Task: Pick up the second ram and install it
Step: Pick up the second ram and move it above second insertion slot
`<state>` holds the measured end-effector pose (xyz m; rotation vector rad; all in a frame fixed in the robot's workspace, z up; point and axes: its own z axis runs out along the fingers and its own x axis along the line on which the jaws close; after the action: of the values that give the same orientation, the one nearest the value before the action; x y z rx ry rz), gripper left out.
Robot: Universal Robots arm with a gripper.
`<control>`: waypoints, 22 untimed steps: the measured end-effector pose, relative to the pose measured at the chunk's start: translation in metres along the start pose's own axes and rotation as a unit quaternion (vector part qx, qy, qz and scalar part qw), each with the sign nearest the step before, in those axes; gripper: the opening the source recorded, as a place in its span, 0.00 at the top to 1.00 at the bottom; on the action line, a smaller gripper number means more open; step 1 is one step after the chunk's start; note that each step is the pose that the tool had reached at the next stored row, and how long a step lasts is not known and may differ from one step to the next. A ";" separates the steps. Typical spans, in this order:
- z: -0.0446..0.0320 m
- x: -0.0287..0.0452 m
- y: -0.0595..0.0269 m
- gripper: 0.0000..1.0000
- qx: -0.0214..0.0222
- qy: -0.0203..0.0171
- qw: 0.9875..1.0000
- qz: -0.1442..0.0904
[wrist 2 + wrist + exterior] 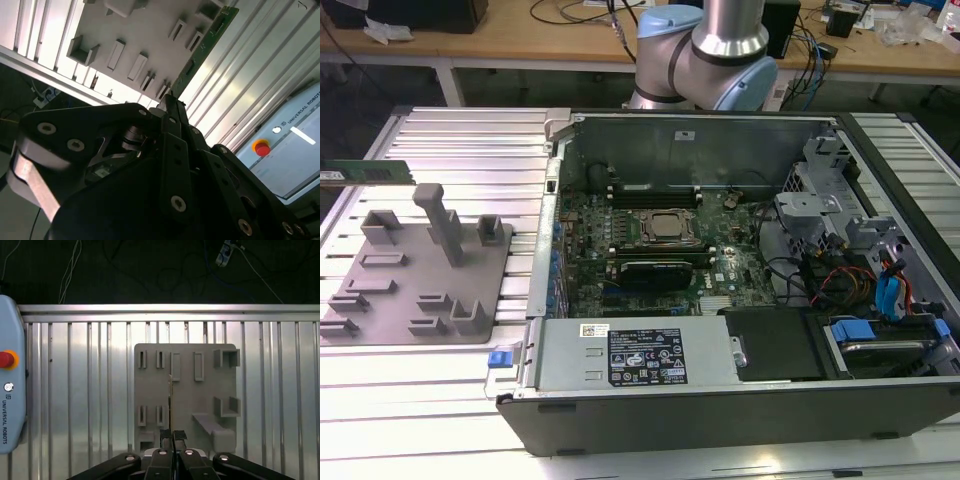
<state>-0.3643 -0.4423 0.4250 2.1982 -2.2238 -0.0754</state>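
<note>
Pinching the long, thin green circuit-board stick [370, 172] edge-on in the black metal gripper [172, 434], its fingers [165, 434] set narrow against the board's two faces, the stick running straight out from the fingertips in both wrist views. Hanging in the air over the flat grey plastic fixture plate [380, 300], apart from every slot and block on it, and riding higher than the plate's tall grey post [438, 220] in the exterior view. Probably carrying rather than seating, judging by that gap. Doing this well likely means gripping squarely on the bare board, holding the long edge level, and passing well above the post so the free end is not swinging into it. Looking down on the plate from the wrist, with the ribbed aluminium table [470, 140] spreading beneath the plate. Standing just beside the plate, on the exterior view's right: the open black computer case [720, 415] with its green motherboard [620, 215]. Rising beyond the case, well apart from the plate: the silver and pale-blue arm joint [720, 50].
</note>
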 end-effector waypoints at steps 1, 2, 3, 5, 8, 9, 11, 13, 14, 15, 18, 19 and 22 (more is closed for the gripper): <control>-0.0002 0.0000 -0.0035 0.91 0.000 0.000 1.000 0.000; -0.0003 -0.0001 -0.0054 0.91 0.000 0.000 1.000 0.000; -0.0003 -0.0001 -0.0071 0.91 0.000 0.000 1.000 0.000; -0.0006 -0.0002 -0.0148 0.91 0.000 0.000 1.000 0.000; -0.0011 -0.0003 -0.0254 0.91 0.000 0.000 1.000 0.000; -0.0013 -0.0003 -0.0294 0.91 0.000 0.000 1.000 0.000; -0.0015 -0.0004 -0.0341 0.91 0.000 0.000 1.000 0.000; -0.0019 -0.0005 -0.0430 0.91 0.000 0.000 1.000 0.000; -0.0021 -0.0005 -0.0469 0.91 0.000 0.000 1.000 0.000; -0.0023 -0.0006 -0.0510 0.91 0.000 0.000 1.000 0.000; -0.0027 -0.0008 -0.0625 0.91 0.000 0.000 1.000 0.000; -0.0029 -0.0008 -0.0660 0.91 0.000 0.000 1.000 0.000; -0.0032 -0.0009 -0.0721 0.91 0.000 0.000 1.000 0.000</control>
<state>-0.2921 -0.4423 0.4250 2.1982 -2.2238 -0.0755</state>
